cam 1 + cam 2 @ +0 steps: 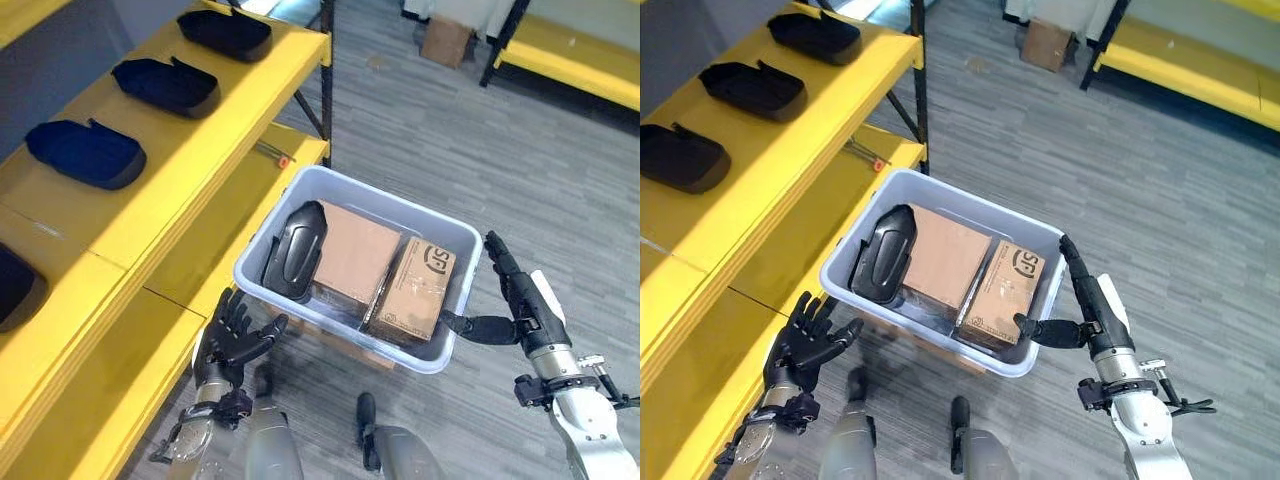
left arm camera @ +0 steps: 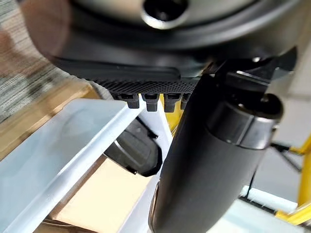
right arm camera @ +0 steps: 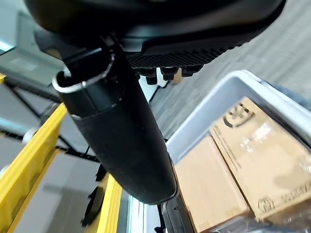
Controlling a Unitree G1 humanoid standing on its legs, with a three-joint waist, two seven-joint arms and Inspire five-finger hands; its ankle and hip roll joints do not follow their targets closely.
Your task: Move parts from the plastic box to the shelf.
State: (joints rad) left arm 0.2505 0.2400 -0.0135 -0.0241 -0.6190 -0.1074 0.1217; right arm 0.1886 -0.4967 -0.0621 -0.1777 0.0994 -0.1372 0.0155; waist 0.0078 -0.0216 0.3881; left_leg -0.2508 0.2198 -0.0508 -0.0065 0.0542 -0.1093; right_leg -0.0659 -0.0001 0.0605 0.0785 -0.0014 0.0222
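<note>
A pale blue plastic box (image 1: 300,190) stands on a cardboard box beside the yellow shelf (image 1: 150,170). Inside it a black moulded part (image 1: 294,250) leans against the left wall, next to two cardboard boxes (image 1: 355,255). Several similar black parts (image 1: 85,152) lie in a row on the shelf's top board. My left hand (image 1: 235,335) hovers open just outside the box's near left corner, fingers spread. At the box's right side my right hand (image 1: 515,290) is open, fingers straight, its thumb (image 1: 480,326) reaching towards the rim. The black part (image 2: 136,150) also appears past my left thumb.
A lower yellow shelf board (image 1: 200,260) runs just left of the plastic box. A second yellow rack (image 1: 570,50) and a cardboard carton (image 1: 445,40) stand far back on the grey floor. Open floor lies to the right of the box.
</note>
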